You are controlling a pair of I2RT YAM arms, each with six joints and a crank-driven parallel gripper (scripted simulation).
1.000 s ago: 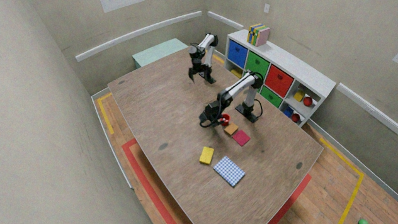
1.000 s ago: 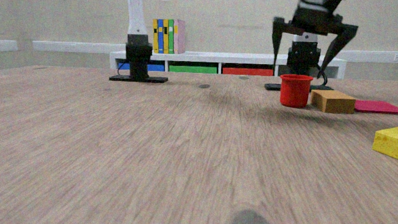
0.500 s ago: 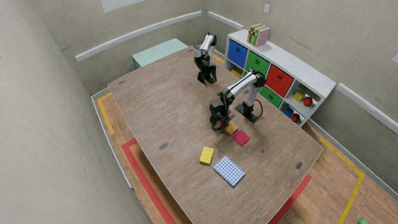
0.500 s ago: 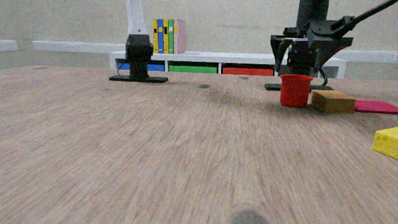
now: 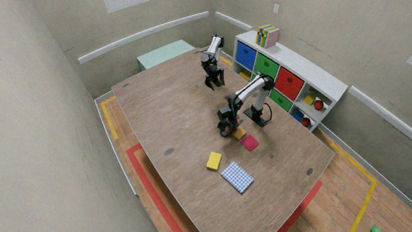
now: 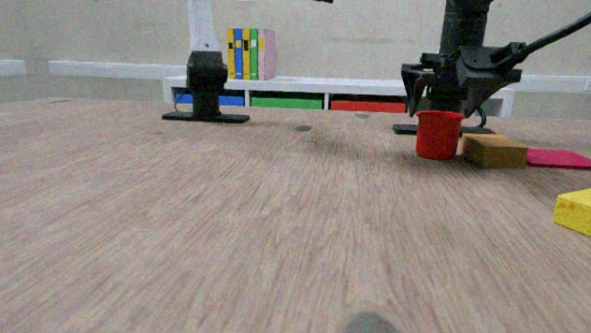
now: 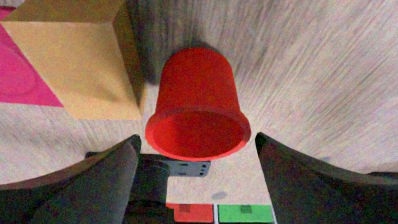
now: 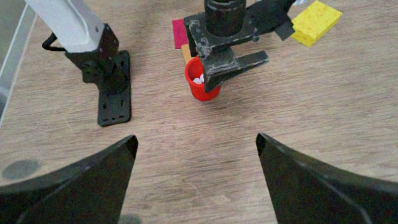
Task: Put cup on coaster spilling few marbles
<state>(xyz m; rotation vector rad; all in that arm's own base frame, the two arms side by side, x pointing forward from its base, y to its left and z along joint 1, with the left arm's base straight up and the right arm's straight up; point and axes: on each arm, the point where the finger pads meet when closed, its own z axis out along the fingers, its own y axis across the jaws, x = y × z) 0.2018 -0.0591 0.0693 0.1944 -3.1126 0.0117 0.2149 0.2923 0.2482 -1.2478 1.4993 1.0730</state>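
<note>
Yellow, a rectangular sponge [image 5: 214, 161] [image 6: 574, 210] [image 8: 316, 22] lies nearest. The red plastic cup [image 5: 230, 128] [image 6: 438, 136] [image 7: 197, 85] [image 8: 202, 92] stands upright beside the tan block [image 5: 239, 133] [image 6: 496, 151] [image 7: 75, 65] [image 8: 186, 54], which separates it from the magenta square coaster [image 5: 250, 143] [image 6: 556, 158] [image 7: 22, 75] [image 8: 179, 34]. The left gripper [image 5: 231, 126] [image 6: 439, 114] [image 7: 198, 136] [image 8: 200, 73], nearer, spreads open around its rim; the right gripper [image 5: 218, 87] [image 8: 196, 136] gapes well apart. White marbles [image 8: 198, 80] are partly hidden.

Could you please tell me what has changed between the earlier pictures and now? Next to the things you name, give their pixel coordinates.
The left gripper [image 6: 439, 105] [image 7: 198, 136] has come down and now stands open around the rim of the red cup [image 6: 437, 136] [image 7: 197, 85], not holding it. The right gripper [image 5: 218, 85] has shifted slightly too, also open. Nothing was grasped or released. The cup, wooden block [image 6: 495, 151] [image 7: 75, 65] and coaster [image 5: 250, 143] [image 6: 558, 158] stayed put.
</note>
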